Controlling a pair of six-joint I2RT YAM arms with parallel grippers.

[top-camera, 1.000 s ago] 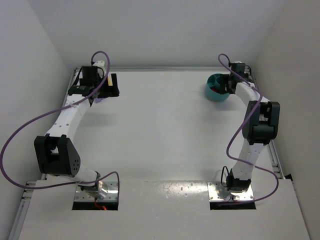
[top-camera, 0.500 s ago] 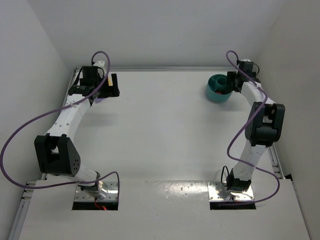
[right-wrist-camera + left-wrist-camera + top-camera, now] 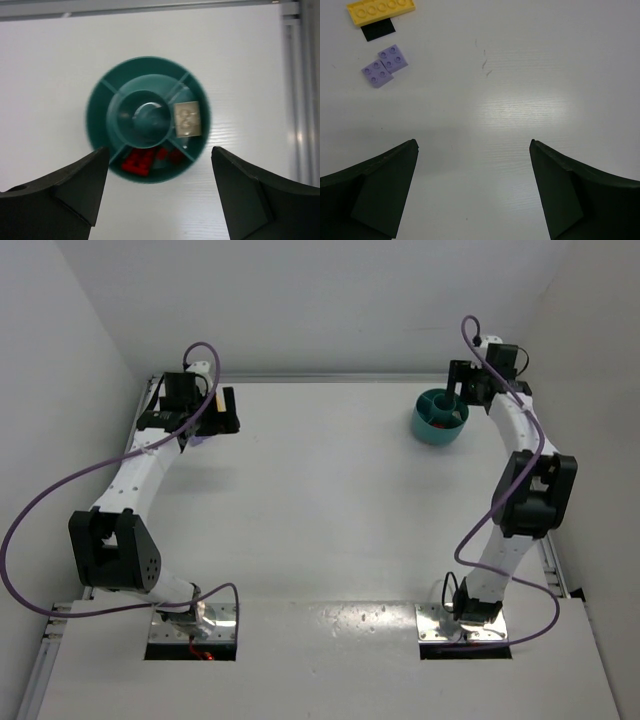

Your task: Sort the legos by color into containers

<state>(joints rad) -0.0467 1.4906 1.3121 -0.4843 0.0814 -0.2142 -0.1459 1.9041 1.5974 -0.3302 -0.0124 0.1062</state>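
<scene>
A long yellow plastic lego plate [image 3: 380, 11] lies upside down, showing a single row of round tubes, on the white bench [image 3: 520, 75]. In the left wrist view it sits at the upper left corner, its long axis nearly level across the picture, with the left end a little lower. A small black patch [image 3: 377, 31] lies just under it, touching its lower edge. Near these, two square pale purple lego plates [image 3: 385, 66], four studs each, lie flat and touch one another, forming a diagonal pair.

The left hand [image 3: 473, 145] hangs above bare bench with its dark fingers [image 3: 375, 190] spread wide and nothing between them. The three bricks lie well apart from it.

At the far right of the bench stands the round teal plastic dish [image 3: 96, 112], upright, with low walls and spokes dividing it around a centre cup [image 3: 147, 117]. The compartment nearest the right wrist camera holds a few red lego bricks [image 3: 140, 161]. The compartment to the picture's right holds one pale, yellowish square brick [image 3: 187, 119], blurred. The centre cup looks bare.

The right hand [image 3: 160, 148] hovers over the dish, its fingers spread to either side and gripping nothing.
</scene>
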